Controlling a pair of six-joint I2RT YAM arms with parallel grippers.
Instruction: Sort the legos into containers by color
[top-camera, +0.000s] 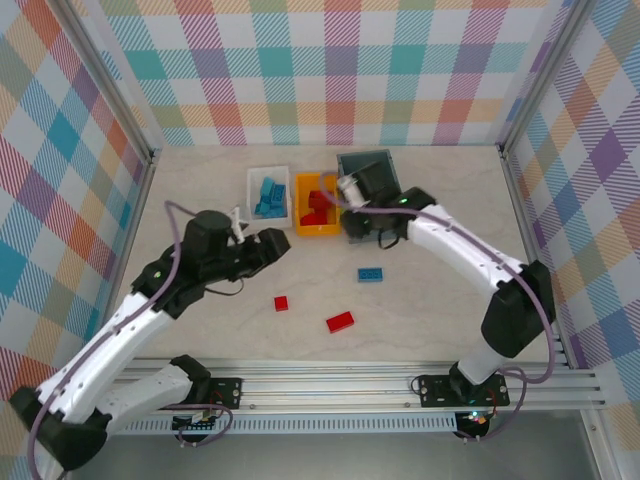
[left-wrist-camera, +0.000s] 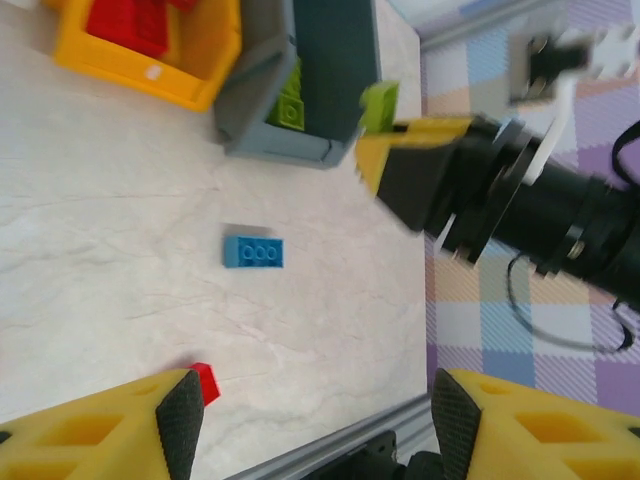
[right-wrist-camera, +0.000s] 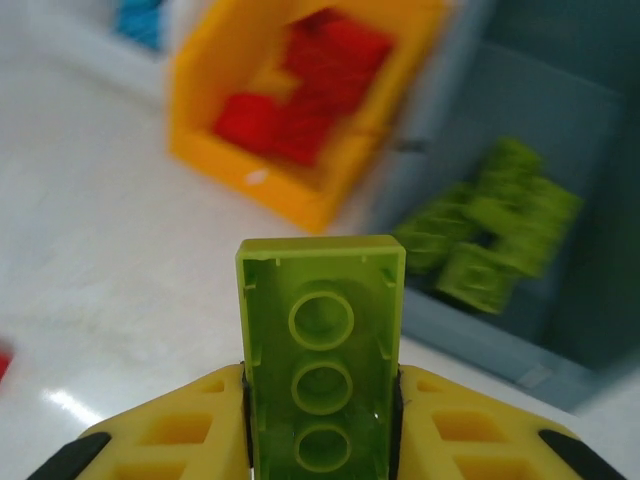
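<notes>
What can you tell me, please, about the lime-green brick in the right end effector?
The lime-green brick is a glossy plastic rectangle, its hollow underside with three round tubes facing the wrist camera. The right end effector pinches its long sides. It hangs near the slate-grey bin that holds other green bricks.

Three bins stand close side by side in a row at the upper middle of the top view: the left bin, the middle bin and the right bin, with bricks lying in each. Below them on the surface lie three loose ones, well apart. The upper brick is right of centre, the left brick lower and to its left, and the lowest brick between them.
</notes>
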